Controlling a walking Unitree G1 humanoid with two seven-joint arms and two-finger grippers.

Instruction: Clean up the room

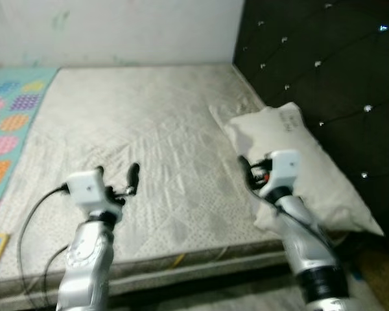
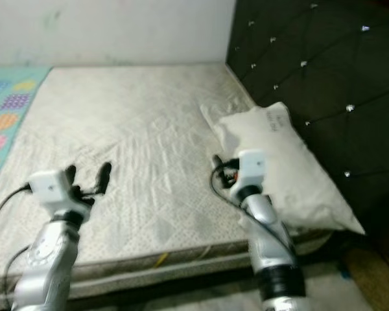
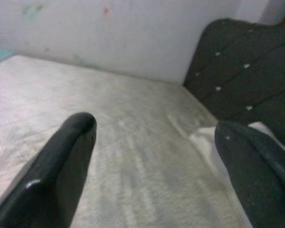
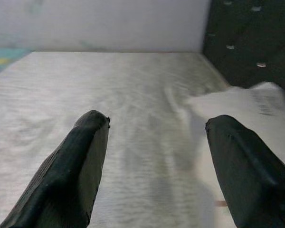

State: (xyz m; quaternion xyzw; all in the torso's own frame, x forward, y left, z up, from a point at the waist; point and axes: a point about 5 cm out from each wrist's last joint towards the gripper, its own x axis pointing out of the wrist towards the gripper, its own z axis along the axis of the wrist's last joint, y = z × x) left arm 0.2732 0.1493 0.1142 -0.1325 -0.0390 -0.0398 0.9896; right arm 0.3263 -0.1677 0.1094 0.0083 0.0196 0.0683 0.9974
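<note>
On the bed (image 1: 136,129), a bare quilted mattress is taking up most of the scene, and a white pillow (image 1: 292,162) is lying along its right side, right up against the dark tufted headboard (image 1: 330,71). The pillow's near corner is hanging a bit over the bed's front edge.

Both arms are reaching out over the bed's front edge. The left hand (image 1: 117,173) is hovering above the mattress, well apart from the pillow, fingers (image 3: 61,166) spread wide and pinching nothing. The right hand (image 2: 215,170) is hovering in front of the pillow's inner edge, not touching it. Its wrist view is showing both fingers (image 4: 76,161) spread apart too, with mattress between them and the pillow off behind one finger.

On the left of the bed, a colourful play mat (image 1: 10,123) with round patterns is running along the mattress. Past the bed's far end, a pale wall (image 1: 117,29) is meeting the headboard in the corner.
</note>
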